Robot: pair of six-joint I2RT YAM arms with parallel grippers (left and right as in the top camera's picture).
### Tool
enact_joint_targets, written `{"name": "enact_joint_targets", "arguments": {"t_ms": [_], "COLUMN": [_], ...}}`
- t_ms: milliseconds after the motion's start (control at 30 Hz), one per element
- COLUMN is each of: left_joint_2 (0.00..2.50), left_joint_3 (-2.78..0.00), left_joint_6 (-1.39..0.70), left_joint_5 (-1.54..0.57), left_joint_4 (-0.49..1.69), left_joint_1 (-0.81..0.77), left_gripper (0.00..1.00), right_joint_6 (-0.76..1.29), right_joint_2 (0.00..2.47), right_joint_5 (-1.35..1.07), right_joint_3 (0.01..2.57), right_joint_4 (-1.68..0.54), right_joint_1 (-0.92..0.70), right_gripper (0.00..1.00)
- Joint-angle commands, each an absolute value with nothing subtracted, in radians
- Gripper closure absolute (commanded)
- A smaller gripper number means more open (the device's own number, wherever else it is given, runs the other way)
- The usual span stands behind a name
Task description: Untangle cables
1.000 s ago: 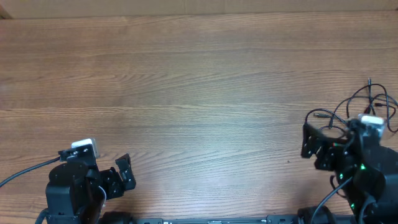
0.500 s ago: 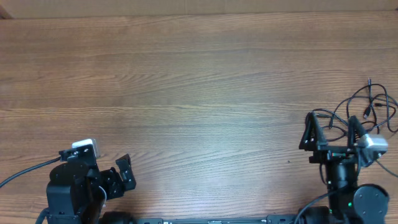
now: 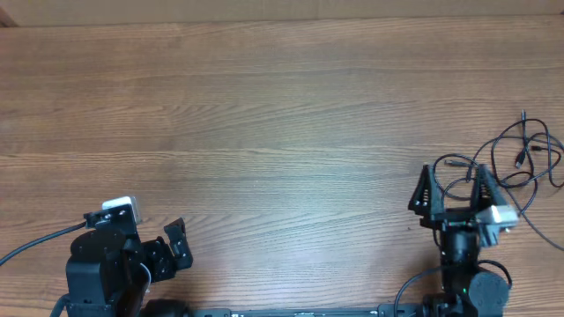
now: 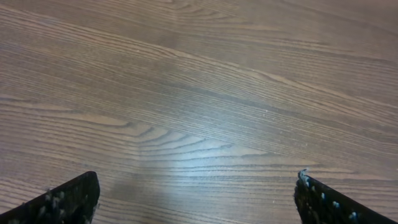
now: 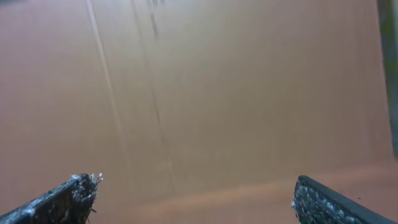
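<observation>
Wood-grain table [image 3: 264,106] fills the overhead and left wrist views, bare except at its right edge. The right arm [image 3: 471,282] has swung over the last second. It stood over the tangle, and now it sits further toward the table's middle, aimed at the far side. The left arm [image 3: 97,273] has not stirred at the near left corner. The right pincer [image 3: 450,189] stays wide apart and holds nothing, as does the left pincer [image 4: 198,202]. Uncovered by that swing, the cables [image 3: 520,154] lie in loose overlapping loops, their nearest strands just beside the right pincer. By my judgement no untangling has begun, and the right arm is drawing back from the cables.

Only the overhead view shows the cables. The right wrist view is motion-blurred, and the left wrist view shows only bare wood.
</observation>
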State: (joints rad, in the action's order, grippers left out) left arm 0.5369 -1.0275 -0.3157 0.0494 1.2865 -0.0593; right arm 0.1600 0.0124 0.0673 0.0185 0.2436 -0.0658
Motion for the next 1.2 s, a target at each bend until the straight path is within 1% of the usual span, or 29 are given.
{"name": "enact_joint_targets", "arguments": {"t_ms": [0, 233, 1167], "left_joint_2": [0.530, 0.530, 0.530], "left_joint_3": [-1.028, -1.028, -1.028], "left_joint_6": [-0.326, -0.326, -0.326], "left_joint_5": [0.052, 0.052, 0.052], "left_joint_4": [1.283, 1.283, 1.283], "left_joint_1": [-0.066, -0.066, -0.066], "left_gripper": [0.01, 0.01, 0.00], "right_joint_6": [0.125, 0.096, 0.096], "right_joint_2": [0.003, 0.003, 0.003], "right_joint_5": [0.050, 0.011, -0.002], "right_joint_3": [0.008, 0.008, 0.008], "right_joint_4": [0.211, -0.087, -0.084], "right_joint_1": [-0.062, -0.062, -0.062], "right_gripper": [0.00, 0.00, 0.00]}}
